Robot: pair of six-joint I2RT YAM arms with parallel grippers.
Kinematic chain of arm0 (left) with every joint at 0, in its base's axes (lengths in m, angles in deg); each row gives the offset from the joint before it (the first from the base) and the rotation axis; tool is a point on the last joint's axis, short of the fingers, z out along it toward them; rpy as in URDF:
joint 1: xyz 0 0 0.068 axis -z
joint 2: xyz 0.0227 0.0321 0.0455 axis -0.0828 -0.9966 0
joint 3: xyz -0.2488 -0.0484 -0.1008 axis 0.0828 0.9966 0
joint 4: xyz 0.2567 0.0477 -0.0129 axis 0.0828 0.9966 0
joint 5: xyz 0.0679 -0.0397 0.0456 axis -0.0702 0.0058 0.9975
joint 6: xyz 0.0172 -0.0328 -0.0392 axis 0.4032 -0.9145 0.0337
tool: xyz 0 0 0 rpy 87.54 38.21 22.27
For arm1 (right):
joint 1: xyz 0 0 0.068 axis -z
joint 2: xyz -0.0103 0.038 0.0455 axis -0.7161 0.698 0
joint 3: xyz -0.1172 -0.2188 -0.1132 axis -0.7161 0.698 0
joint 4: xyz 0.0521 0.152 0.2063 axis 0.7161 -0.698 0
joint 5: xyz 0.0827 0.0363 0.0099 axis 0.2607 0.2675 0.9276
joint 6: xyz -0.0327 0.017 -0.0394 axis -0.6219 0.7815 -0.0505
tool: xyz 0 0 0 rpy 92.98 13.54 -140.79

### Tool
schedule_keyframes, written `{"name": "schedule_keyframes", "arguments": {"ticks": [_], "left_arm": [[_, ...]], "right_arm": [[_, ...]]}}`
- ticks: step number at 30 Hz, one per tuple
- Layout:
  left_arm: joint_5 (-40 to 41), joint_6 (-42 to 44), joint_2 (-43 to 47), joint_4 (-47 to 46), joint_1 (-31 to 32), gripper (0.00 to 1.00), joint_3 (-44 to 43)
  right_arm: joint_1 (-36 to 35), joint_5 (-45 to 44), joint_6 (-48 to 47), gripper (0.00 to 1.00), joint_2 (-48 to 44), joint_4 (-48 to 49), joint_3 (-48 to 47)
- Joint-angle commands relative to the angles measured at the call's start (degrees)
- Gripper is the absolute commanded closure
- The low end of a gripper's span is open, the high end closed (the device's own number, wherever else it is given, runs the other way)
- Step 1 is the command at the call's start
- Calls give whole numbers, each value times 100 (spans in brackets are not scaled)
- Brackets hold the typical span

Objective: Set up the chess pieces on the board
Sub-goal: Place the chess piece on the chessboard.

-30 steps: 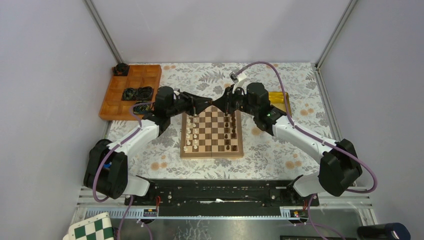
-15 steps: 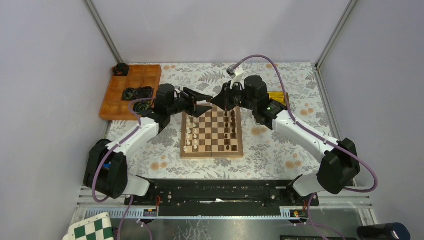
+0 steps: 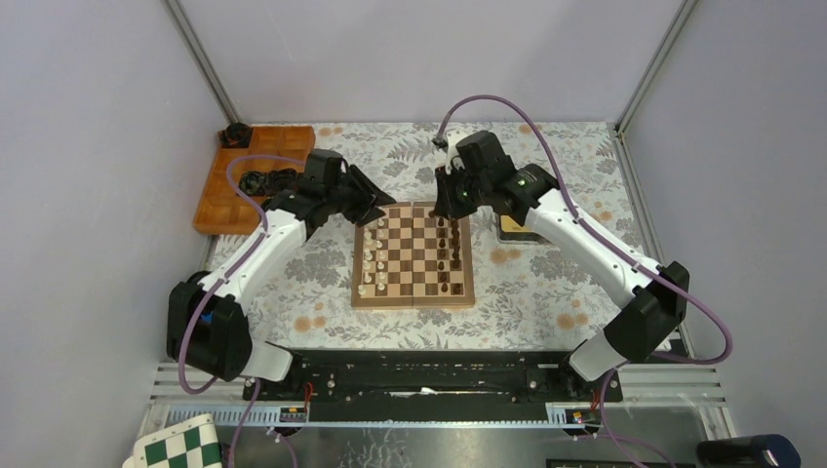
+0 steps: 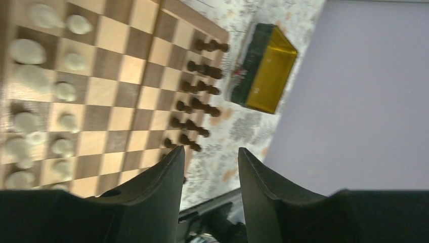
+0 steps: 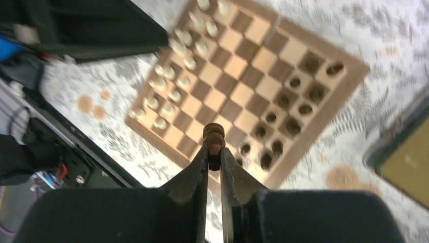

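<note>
Right gripper [image 5: 214, 158] pinches one dark chess piece [image 5: 213, 134], upright along the fingers, over the board [image 3: 413, 299] at its far right edge. Dark ranks [image 5: 305, 109] lie just below; vacant square unclear, blurred. Left gripper [image 4: 210, 154] spread, empty.

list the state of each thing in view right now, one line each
left claw: open, empty
right claw: shut on a dark piece, held above the board
board: unfolded, flat on the table
cream pieces: standing in two columns on the board's left side
dark pieces: standing on the board's right side
orange tray: holding black rings
yellow box: lying right of the board
</note>
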Motion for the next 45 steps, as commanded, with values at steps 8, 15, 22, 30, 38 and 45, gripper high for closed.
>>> {"name": "schedule_keyframes", "arguments": {"ticks": [8, 15, 22, 30, 38, 45], "left_arm": [[1235, 1576, 776, 1199, 4, 47, -251], [1442, 1802, 991, 1437, 17, 46, -358], [1498, 1881, 1133, 1480, 22, 46, -358], [1531, 1941, 1245, 1493, 22, 45, -286], [1551, 1993, 1374, 1498, 22, 44, -171], [1613, 2012, 1485, 1515, 22, 44, -43]], "right_arm": [[-410, -878, 390, 100, -20, -2138, -8], [-739, -1037, 741, 100, -98, -2284, 517], [-898, -1244, 910, 100, 94, -2155, 848], [-907, -1454, 851, 100, 522, -2046, 830], [-907, -1644, 775, 100, 918, -1819, 722], [-897, -1707, 726, 100, 1176, -1690, 638]]}}
